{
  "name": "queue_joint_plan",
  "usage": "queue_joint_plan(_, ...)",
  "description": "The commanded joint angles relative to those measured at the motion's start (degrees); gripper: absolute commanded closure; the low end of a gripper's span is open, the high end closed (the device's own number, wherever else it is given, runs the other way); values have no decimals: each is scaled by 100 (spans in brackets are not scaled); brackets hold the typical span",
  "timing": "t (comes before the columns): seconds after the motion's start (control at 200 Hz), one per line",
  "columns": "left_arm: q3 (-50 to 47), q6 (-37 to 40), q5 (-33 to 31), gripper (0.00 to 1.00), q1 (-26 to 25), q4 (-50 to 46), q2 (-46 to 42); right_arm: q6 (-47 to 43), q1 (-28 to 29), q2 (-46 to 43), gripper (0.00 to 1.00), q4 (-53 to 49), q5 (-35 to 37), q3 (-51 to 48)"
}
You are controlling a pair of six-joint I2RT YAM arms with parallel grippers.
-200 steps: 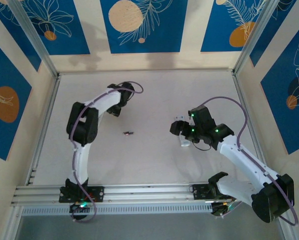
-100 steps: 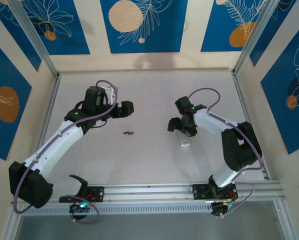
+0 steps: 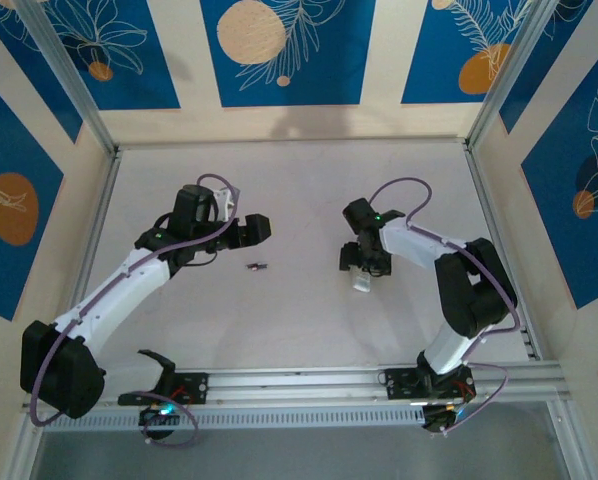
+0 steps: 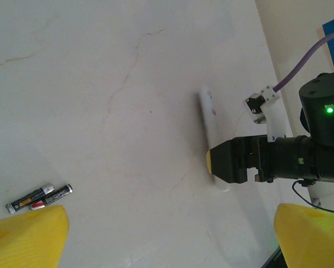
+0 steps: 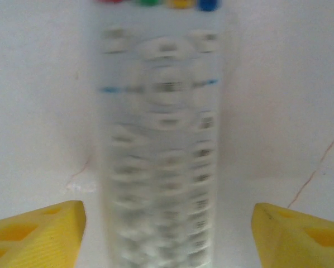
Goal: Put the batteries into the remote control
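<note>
Two batteries (image 4: 38,197) mid-bench; left tool (image 4: 170,237) spread wide, empty, nearby; right tool (image 3: 364,263) spread, straddling remote (image 5: 161,139), probably to steady it.

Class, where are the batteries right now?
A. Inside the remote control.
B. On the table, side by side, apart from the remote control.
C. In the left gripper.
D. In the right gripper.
B: the left wrist view shows the two batteries lying side by side on the table, apart from the remote control; the left gripper is open and empty, and the right gripper stands open astride the remote control.
</note>
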Motion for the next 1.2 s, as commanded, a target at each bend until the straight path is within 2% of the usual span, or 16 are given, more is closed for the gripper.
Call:
queue_joint_plan(0.0,-82,22,132,5,-40,116,-43,36,-106,222,31,-93,1,99)
queue_joint_plan(0.11,-82,77,106,4,-38,65,-36,65,-47,427,41,4,-118,80)
queue_joint_plan(0.27,-102,91,103,4,-41,43,83,51,-96,357,44,119,-398,78)
queue_joint_plan(0.375,-92,-59,205,4,-41,86,177,-13,-108,114,56,70,-412,134)
queue_joint_plan(0.43,-75,-266,369,8,-57,157,246,-163,-4,-255,58,114,-472,149)
queue_joint_plan(0.515,0,-574,671,10,-269,501,390,-598,274,-1127,58,672,-1087,-80)
queue_joint_plan(0.595,124,-899,811,10,-578,984,626,-643,384,-1683,60,1204,-2266,-297)
queue_joint_plan(0.63,188,-1102,850,10,-695,1208,779,-625,483,-1833,60,1340,-2540,-333)
queue_joint_plan(0.71,377,-1548,927,11,-912,1592,1131,-695,805,-1983,61,1372,-2622,-255)
queue_joint_plan(0.845,589,-1866,948,14,-1172,2028,1606,-804,1126,-1910,61,1282,-2855,-41)
queue_joint_plan(0.94,567,-2031,888,27,-1258,2119,1762,-830,1326,-1877,61,1290,-2859,3)
queue_joint_plan(1.08,302,-2323,577,70,-1272,2165,1666,-831,1483,-1916,59,1231,-2548,13)
queue_joint_plan(1.135,231,-2454,273,79,-1273,2001,1549,-944,1605,-1995,46,1165,-2113,9)
queue_joint_plan(1.195,256,-2621,-292,86,-1263,1463,1422,-1258,1960,-2174,30,1271,-1174,-97)
